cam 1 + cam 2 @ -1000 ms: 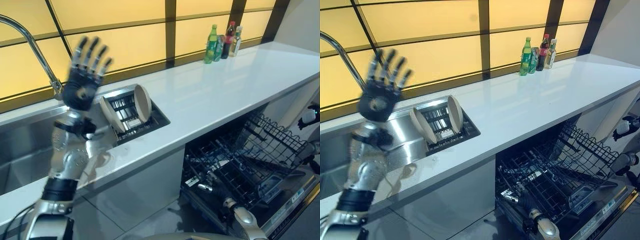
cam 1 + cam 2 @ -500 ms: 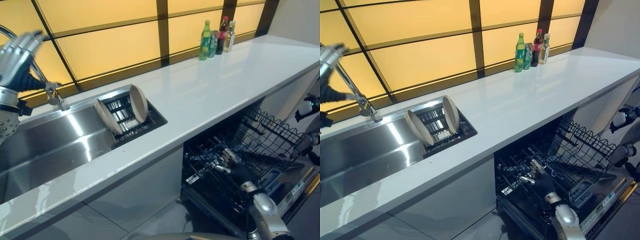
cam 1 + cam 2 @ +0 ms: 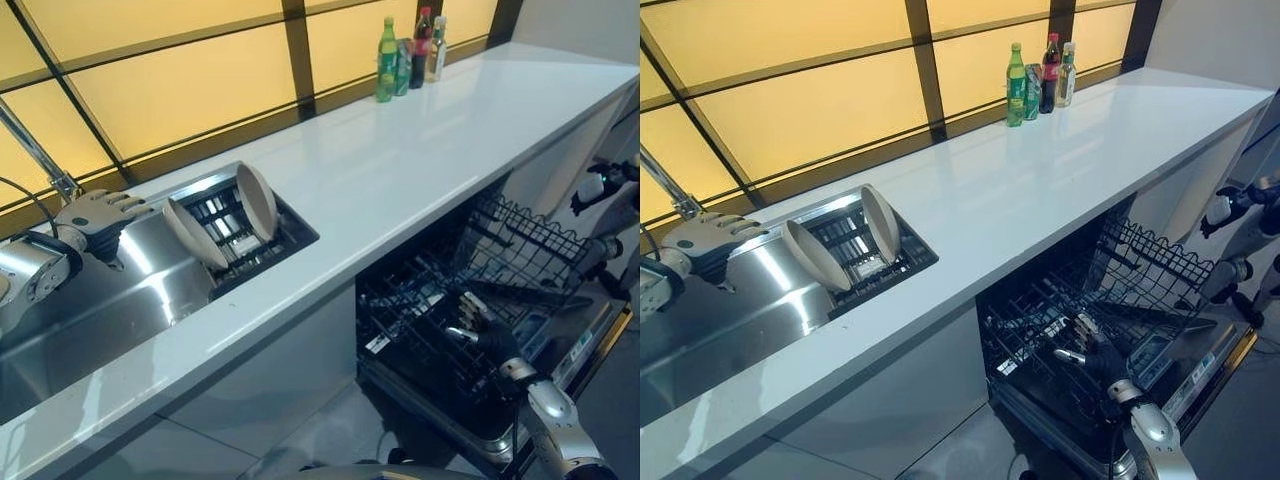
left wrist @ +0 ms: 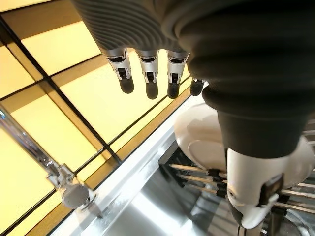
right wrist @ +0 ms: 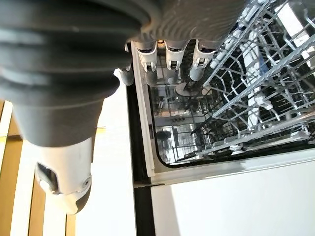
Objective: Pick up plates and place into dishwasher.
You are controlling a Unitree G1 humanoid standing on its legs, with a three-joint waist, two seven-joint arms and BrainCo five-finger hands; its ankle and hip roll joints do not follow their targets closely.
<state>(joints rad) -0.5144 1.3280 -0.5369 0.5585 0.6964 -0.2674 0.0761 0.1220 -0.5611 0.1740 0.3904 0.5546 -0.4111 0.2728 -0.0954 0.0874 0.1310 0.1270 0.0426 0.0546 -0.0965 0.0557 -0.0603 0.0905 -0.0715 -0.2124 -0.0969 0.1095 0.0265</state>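
The left hand [image 3: 95, 215], fingers relaxed and empty, is hovering beside the plates [image 3: 256, 202]; a careless reach risks toppling them in the sink rack [image 3: 262, 245].

You have open table [image 3: 400, 170] between the sink rack [image 3: 250, 235] and the bottles [image 3: 405, 50] at the far end. Two plates [image 3: 255, 203] stand upright in the rack's slots, the faucet [image 3: 35, 155] rises near your left hand [image 3: 95, 215], and wire tines crowd the dishwasher rack [image 3: 470, 300] around your right hand [image 3: 480, 330].
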